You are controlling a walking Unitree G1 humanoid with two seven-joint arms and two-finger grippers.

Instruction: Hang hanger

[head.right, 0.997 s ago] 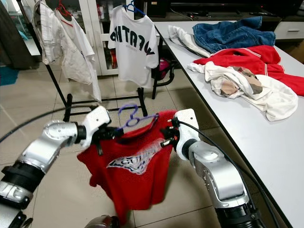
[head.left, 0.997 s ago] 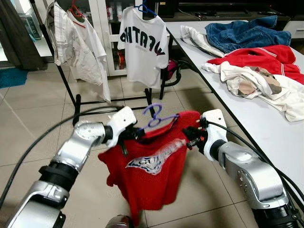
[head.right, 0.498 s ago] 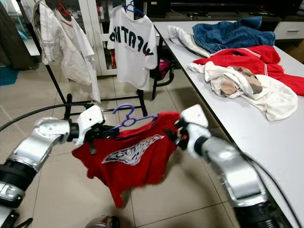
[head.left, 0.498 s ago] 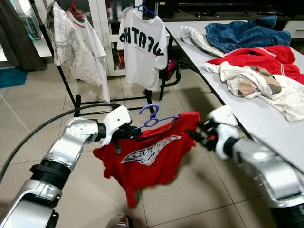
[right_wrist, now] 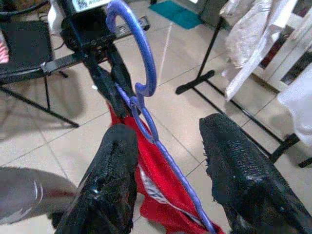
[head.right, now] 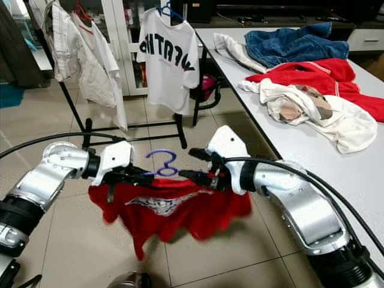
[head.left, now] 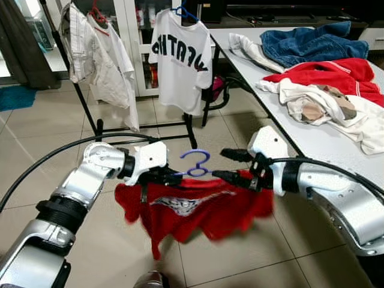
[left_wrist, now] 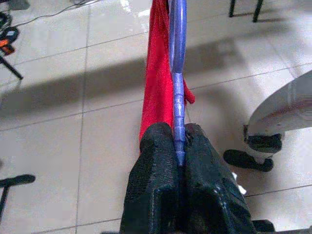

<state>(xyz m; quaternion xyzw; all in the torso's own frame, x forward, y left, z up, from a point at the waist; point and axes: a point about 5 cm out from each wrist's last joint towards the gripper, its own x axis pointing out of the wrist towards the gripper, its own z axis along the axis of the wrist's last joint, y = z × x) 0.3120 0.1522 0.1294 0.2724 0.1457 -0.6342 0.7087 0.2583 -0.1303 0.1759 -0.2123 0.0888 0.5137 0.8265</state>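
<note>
- Tiled floor (head.left: pixel 36 120) spreads below my tools.
- My left tool (left_wrist: pixel 178 161) is clamped on the purple hanger (head.left: pixel 196 163), which carries a red shirt (head.left: pixel 198 207).
- My right tool (right_wrist: pixel 170 161) stands apart, fingers (right_wrist: pixel 117 165) straddling the hanger's far arm.
- Behind is the clothes rack (head.left: pixel 144 129).

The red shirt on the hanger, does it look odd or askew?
Yes. The red shirt sags unevenly below the purple hanger, bunched rather than spread. The left end effector pinches one hanger end; the right end effector is open beside it.
</note>
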